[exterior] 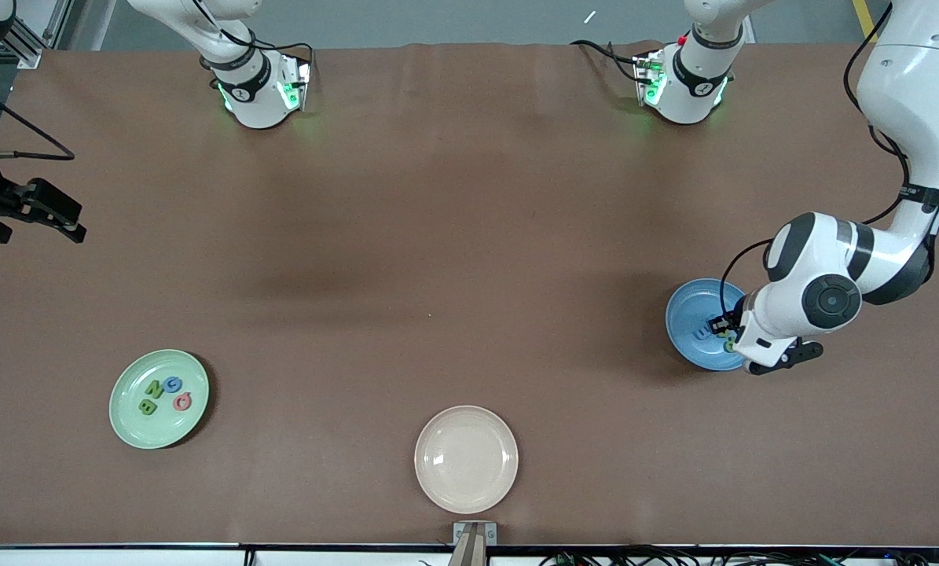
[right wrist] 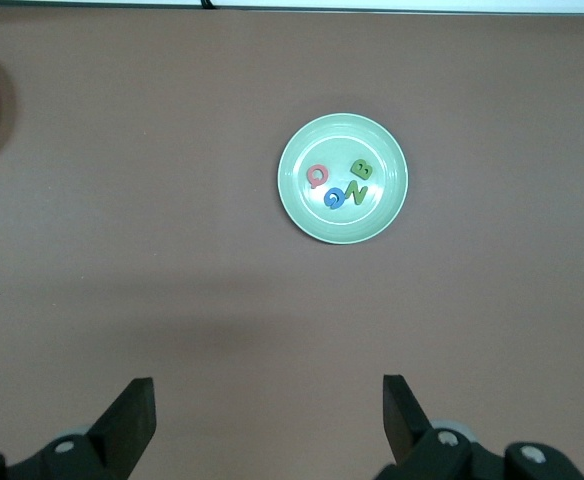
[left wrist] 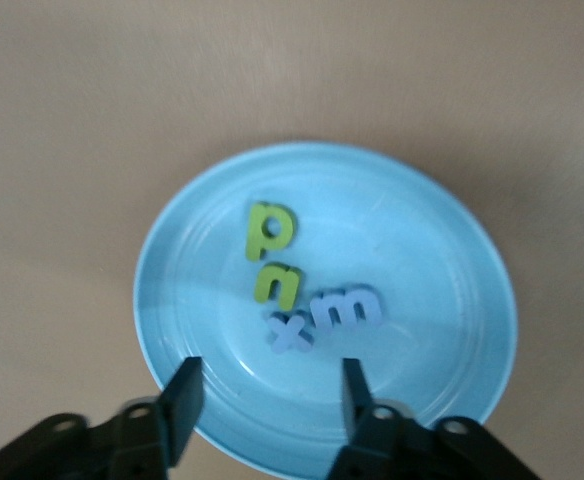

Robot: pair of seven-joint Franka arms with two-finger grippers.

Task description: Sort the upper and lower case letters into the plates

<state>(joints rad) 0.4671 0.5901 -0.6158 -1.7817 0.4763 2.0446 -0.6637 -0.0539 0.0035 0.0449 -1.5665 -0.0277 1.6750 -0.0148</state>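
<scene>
left gripper (left wrist: 267, 400): parted, empty, over blue plate (exterior: 685, 310)
right gripper (right wrist: 267, 420): parted, waiting
risk: descending could scatter small letters (left wrist: 302, 290)

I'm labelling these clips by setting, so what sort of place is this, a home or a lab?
Most likely a robotics lab bench: two arm bases bolted to a brown-covered table, cables along its edge, and toy letters sorted into a pale green plate and a blue plate.

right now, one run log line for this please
left gripper open over blue plate, four small letters in it | right gripper open, waiting | green plate has four capitals
</scene>
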